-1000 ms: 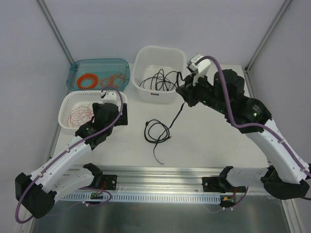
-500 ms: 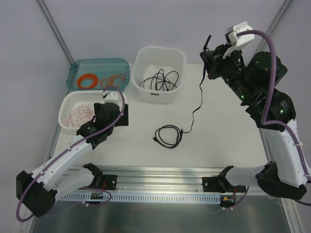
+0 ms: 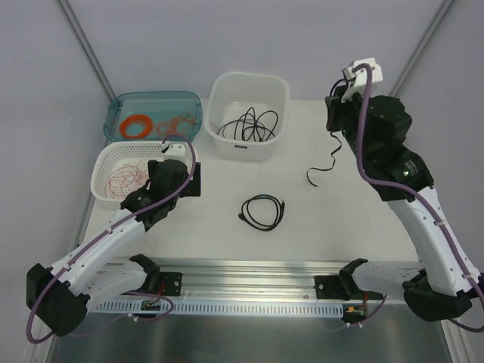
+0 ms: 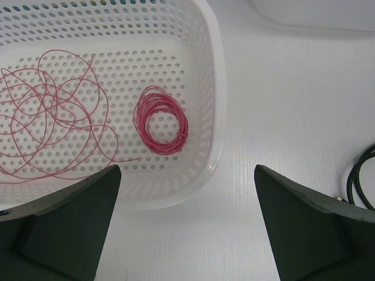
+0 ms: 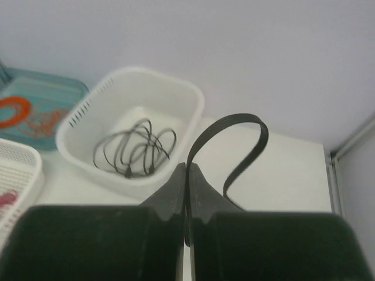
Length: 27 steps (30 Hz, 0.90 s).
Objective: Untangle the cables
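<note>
My right gripper point(image 3: 333, 115) is raised high at the back right and shut on a thin black strap point(image 3: 324, 168). The strap hangs down from it, its lower end curling just over the table. In the right wrist view the jaws point(image 5: 187, 168) are pressed together on this strap point(image 5: 234, 120), which arcs up above them. A black cable point(image 3: 262, 210) lies coiled on the table centre, apart from the held strap. Its edge shows in the left wrist view point(image 4: 358, 175). My left gripper point(image 3: 184, 180) is open and empty point(image 4: 187, 234) over the table beside the basket.
A white tub point(image 3: 224, 91) at the back holds several tangled black cables point(image 3: 248, 125). A white perforated basket point(image 4: 214, 105) holds loose red wire point(image 4: 47, 117) and a neat red ring point(image 4: 161, 120). A blue tray point(image 3: 121, 102) holds orange rings.
My right arm rose and swung right with the black strap. The strap pulled free of the coil, which slid right and now lies alone. The left arm stayed still.
</note>
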Tool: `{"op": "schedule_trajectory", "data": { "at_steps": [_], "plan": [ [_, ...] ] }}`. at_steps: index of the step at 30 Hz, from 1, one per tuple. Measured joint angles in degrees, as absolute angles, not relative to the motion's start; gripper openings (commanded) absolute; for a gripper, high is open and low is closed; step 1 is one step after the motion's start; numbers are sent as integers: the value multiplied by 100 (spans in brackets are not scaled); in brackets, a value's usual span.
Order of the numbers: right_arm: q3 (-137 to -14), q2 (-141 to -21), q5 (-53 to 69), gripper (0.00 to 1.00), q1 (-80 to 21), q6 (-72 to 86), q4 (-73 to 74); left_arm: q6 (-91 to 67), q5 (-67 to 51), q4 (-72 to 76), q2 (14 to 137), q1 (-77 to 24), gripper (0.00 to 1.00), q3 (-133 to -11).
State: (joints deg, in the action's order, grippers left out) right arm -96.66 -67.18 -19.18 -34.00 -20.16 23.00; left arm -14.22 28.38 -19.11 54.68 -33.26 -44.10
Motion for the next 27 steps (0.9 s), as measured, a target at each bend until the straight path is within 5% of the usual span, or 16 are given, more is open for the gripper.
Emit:
{"op": "schedule_trajectory", "data": {
  "at_steps": [8, 18, 21, 25, 27],
  "plan": [
    [-6504, -6661, -1863, 6, -2504, -1066, 2412, -1413, 2744, -1911, 5500, -3326, 99, -4410],
    [-5561, -8335, -1535, 14, -2071, -110, 2515, -1409, 2727, -1911, 5527, -3326, 99, -4410],
    [-5594, -8844, -1516, 23, -1966, 161, 2528, -1406, 2727, -1911, 5527, -3326, 99, -4410],
    [-5693, -9227, -1527, 58, -1894, 626, 2567, -1406, 2727, -1911, 5527, -3326, 99, -4410],
    [-5717, -9255, -1566, 64, -1887, 917, 2593, -1406, 2727, -1911, 5527, -3326, 99, -4410]
  ]
}}
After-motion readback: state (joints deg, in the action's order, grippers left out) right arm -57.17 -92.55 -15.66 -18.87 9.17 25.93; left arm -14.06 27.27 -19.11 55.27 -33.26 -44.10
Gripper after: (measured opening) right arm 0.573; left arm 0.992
